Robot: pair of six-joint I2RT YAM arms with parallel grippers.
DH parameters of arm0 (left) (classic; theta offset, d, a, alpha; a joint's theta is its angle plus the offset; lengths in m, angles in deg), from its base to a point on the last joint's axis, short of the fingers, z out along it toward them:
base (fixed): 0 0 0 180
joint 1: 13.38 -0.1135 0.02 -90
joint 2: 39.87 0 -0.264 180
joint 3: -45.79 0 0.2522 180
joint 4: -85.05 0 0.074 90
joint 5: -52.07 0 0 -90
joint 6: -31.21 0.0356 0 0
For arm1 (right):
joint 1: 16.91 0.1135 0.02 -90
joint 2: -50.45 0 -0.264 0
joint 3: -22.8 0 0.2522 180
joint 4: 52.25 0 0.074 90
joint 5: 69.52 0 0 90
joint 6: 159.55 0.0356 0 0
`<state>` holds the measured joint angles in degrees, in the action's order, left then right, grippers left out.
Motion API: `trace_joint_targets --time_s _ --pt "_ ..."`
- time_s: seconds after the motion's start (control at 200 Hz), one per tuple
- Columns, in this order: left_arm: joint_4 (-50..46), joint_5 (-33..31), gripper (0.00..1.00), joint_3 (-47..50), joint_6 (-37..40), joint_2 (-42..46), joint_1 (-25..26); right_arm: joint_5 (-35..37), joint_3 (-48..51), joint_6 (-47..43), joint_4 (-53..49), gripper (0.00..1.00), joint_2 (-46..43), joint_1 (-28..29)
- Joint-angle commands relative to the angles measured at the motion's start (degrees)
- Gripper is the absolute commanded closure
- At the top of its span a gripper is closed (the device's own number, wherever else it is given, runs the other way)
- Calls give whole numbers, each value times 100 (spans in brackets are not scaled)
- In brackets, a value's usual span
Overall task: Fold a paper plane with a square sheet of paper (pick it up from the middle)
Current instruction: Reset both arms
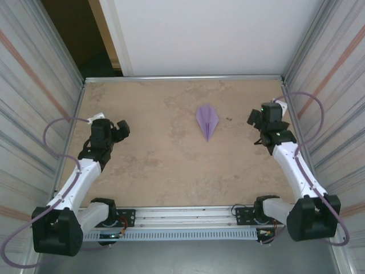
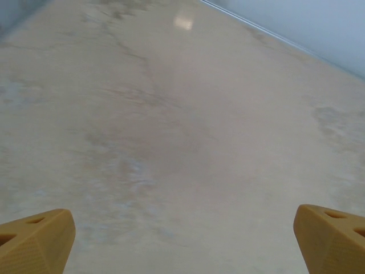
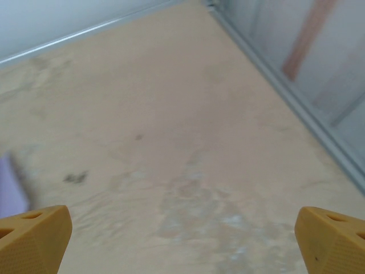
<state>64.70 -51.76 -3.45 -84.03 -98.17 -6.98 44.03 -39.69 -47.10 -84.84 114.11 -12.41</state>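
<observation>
- Paper plane [image 1: 207, 121] lies flat on the table [image 1: 159, 165], a folded dart with its nose toward the arm bases; no hand touches it.
- Right gripper [image 3: 182, 240]: near the plane's right side, jaws wide apart, empty.
- Left gripper [image 2: 182, 242]: well apart on the plane's left, jaws wide, empty.
- Step, as I judge it: folding done, plane set down.
- Next: just park the arms clear and don't nudge the plane.

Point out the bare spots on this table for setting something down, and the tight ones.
Widest free patch: the table between the left gripper, the paper plane and the near rail. The far strip behind the plane is bare too. Tightest: the gap between the plane and the right gripper.
</observation>
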Motion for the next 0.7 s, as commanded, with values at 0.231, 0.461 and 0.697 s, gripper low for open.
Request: trace_joint_targets --time_s 0.231,0.461,0.697 --pt "2846 -378 1 1086 1926 -565 -169 180 1939 -461 2609 1 -85 -857" --pt "4059 906 1 1233 2728 -1422 -351 -951 2793 -1179 4746 1 376 -812" --pt "5030 1952 1 1422 2607 -2124 -902 -1511 2799 -1460 5835 1 1311 -736"
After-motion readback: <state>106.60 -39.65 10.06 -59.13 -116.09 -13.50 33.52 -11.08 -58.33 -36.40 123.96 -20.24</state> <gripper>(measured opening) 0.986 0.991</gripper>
